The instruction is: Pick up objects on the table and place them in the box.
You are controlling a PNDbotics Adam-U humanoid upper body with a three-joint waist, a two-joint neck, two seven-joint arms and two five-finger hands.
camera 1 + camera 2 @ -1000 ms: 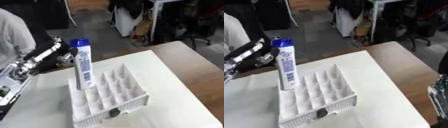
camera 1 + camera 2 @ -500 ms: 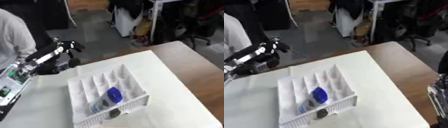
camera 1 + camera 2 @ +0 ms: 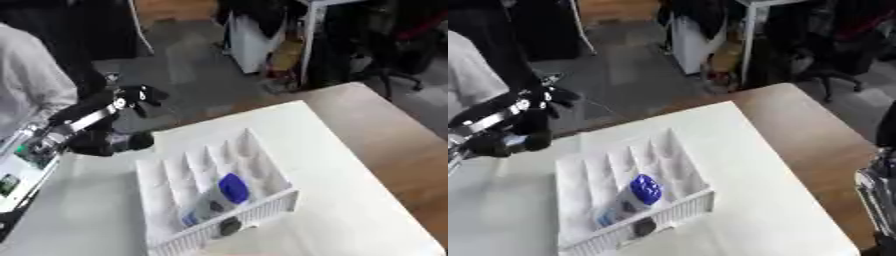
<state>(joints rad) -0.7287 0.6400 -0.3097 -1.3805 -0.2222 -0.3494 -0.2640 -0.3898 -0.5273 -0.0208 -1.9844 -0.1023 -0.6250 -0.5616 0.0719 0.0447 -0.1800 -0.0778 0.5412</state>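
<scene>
A white plastic bottle with a blue cap (image 3: 214,198) lies on its side inside the white plastic box (image 3: 264,208), which is split by thin walls into rows of small compartments. The bottle rests tilted across the dividers in the near part of the box, its blue cap pointing up and toward the far right, its base down toward the near left corner. A small dark round fitting (image 3: 229,226) sits on the slatted front wall of the box, just below the bottle.

The box stands on a white sheet (image 3: 367,210) that covers most of the counter (image 3: 402,145). Bare brown wood shows along the counter's right side and far edge.

Your left hand (image 3: 138,95) is raised over the far left edge of the counter, behind the box and well apart from the bottle. Its dark fingers look relaxed and partly spread, and it has hold of nothing. The black and silver arm behind it runs down to the lower left of the view.

Your right side shows only in the right eye view, as a dark mechanical part (image 3: 878,192) at the right edge, beside the counter. You cannot tell from it how the hand's fingers stand.

Beyond the counter lies a grey floor with dark furniture and an office chair.
</scene>
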